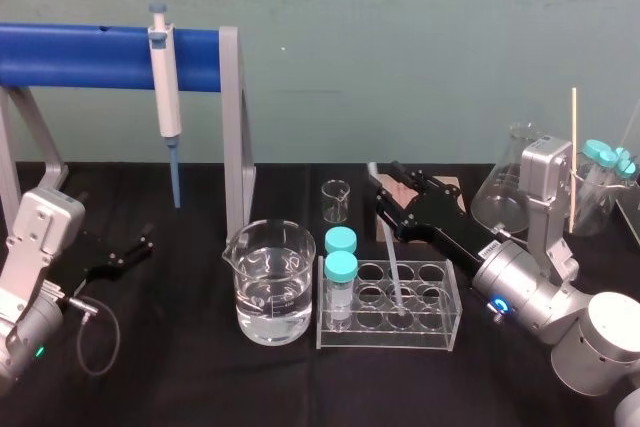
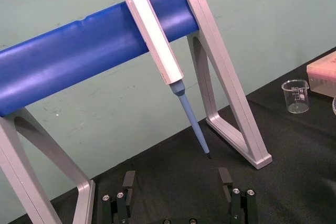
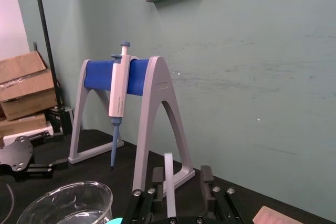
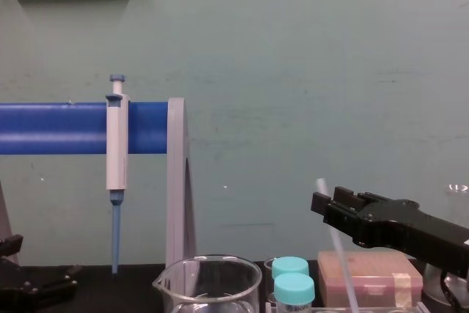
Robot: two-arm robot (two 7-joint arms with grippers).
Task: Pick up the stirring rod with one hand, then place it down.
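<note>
The stirring rod (image 1: 390,262) stands tilted, its lower end in a front hole of the tube rack (image 1: 440,322). Its top leans back between the jaws of the right gripper (image 3: 181,171), which are partly open just behind the rack, with a gap on one side. The left gripper (image 2: 177,174) rests wide open, well left of the rack.

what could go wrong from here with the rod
1. The stirring rod stands tilted between the fingers of the right claw, with a gap on one side, and its lower end seems to sit in a well of the clear rack. If the claw draws away, the rod may topple.
2. A falling rod could strike the capped tubes or the beaker of water beside the rack.
The left claw lies parked, open, at the table's left.
</note>
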